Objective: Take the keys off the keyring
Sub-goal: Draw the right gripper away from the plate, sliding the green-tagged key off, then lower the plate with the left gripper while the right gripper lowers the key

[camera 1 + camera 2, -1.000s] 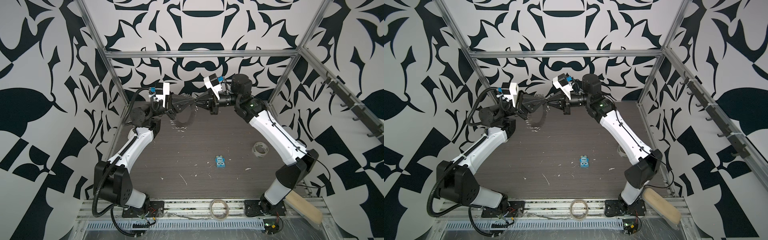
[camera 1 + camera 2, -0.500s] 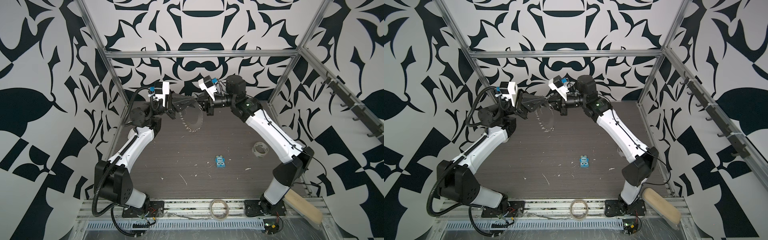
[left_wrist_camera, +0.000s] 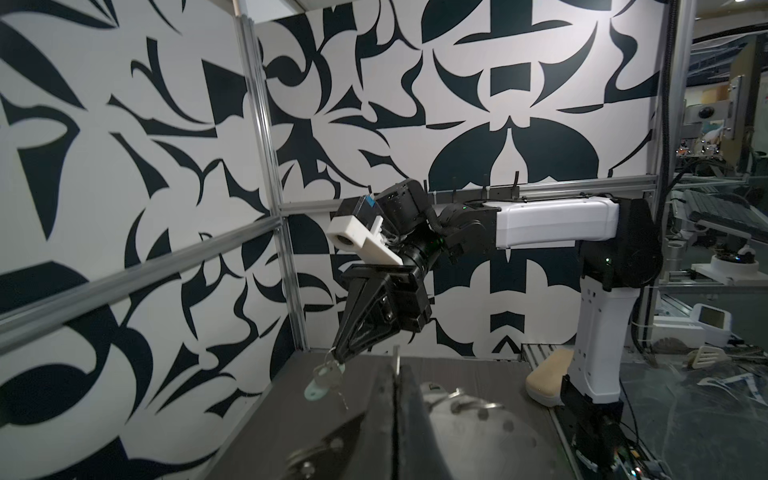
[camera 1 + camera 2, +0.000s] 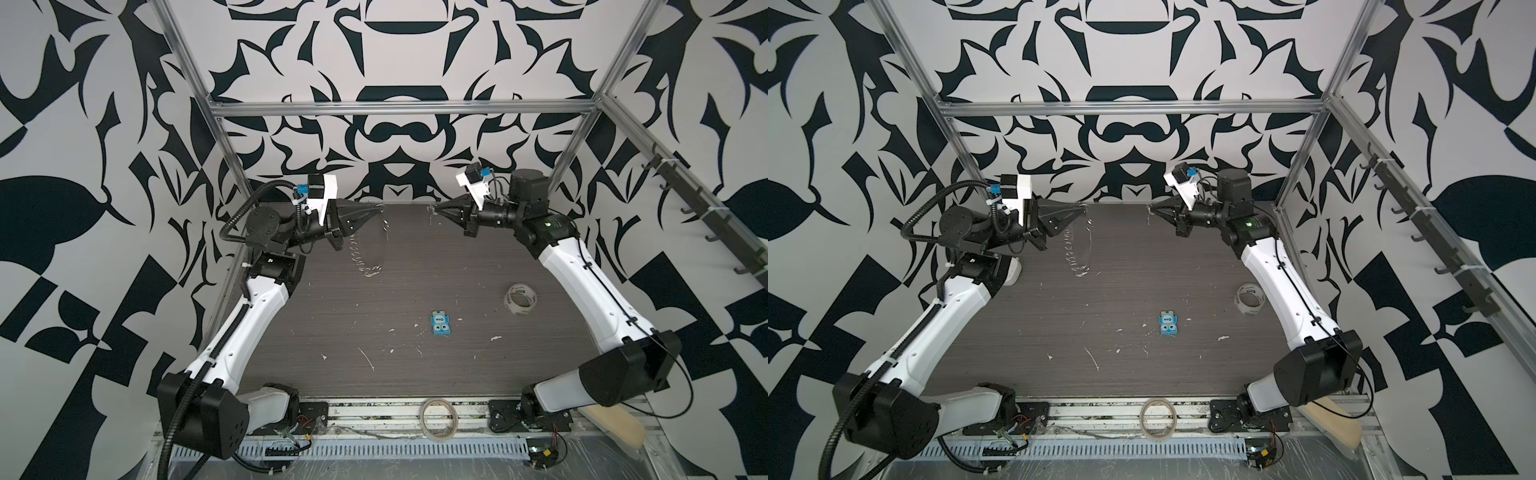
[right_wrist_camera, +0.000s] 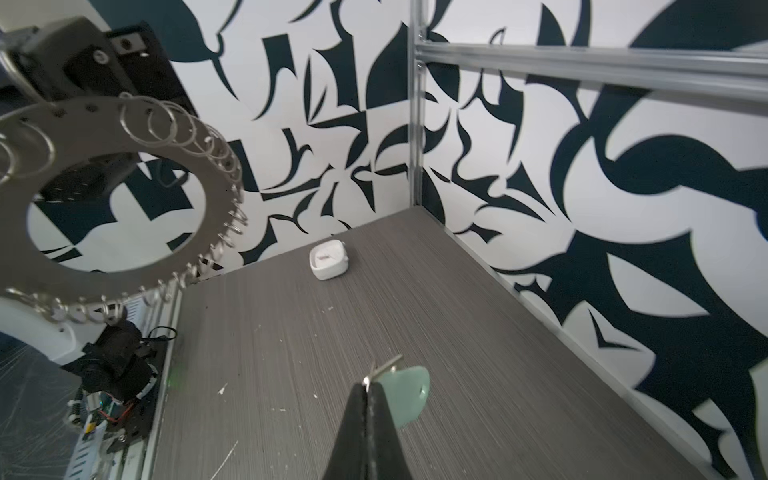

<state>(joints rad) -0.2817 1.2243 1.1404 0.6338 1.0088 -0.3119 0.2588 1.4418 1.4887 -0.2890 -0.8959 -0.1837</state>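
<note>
Both arms are up at the far edge of the table (image 4: 415, 282), tips facing each other with a clear gap between them and the back wall (image 4: 399, 137) just behind. The left gripper (image 4: 377, 206) is clenched on the keyring (image 4: 376, 245) at its top rim. The disc hangs below the tips, plane about upright. It is near edge-on and blurred in both top views. In the right wrist view the keyring (image 5: 222, 195) shows its flat face and wide hole, hangs free of the table, and has small wire rings fringing the rim. The right gripper (image 4: 434, 210) is clenched on the key (image 5: 409, 395) by its metal link, with the pale green tag sticking out past the tips. In the left wrist view the key (image 3: 320, 384) hangs under the right gripper (image 3: 338, 357), long axis slanting down toward the table. The key is well apart from the keyring and not joined to it. The table under and between the grippers is bare save white flecks (image 4: 368, 359). The packet (image 4: 441, 324) lies mid-table toward the front. The tape roll (image 4: 520, 298) is near the right arm by the right edge. The tape ring (image 4: 438, 417) sits on the front rail, off the table. A small white box (image 5: 329, 261) sits against the left wall, under the left arm.
</note>
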